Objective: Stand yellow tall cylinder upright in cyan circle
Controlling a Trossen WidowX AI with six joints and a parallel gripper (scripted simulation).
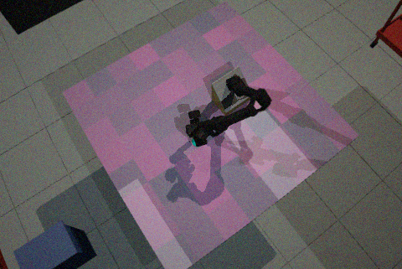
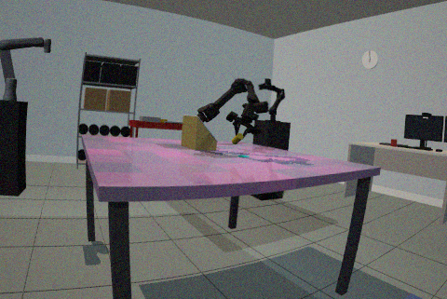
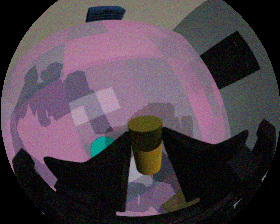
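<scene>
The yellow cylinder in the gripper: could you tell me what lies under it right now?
The yellow cylinder, clamped in the gripper, hangs above the pink table. Part of the cyan circle shows just beside it; the rest is hidden behind a finger.

One pink table (image 2: pixel 154 174) carries one tan wedge (image 2: pixel 197 133). Beside the wedge: one arm, one gripper (image 3: pixel 145 187), one yellow cylinder (image 3: pixel 145 145). Near it on the table, one cyan circle (image 3: pixel 100 146).
</scene>
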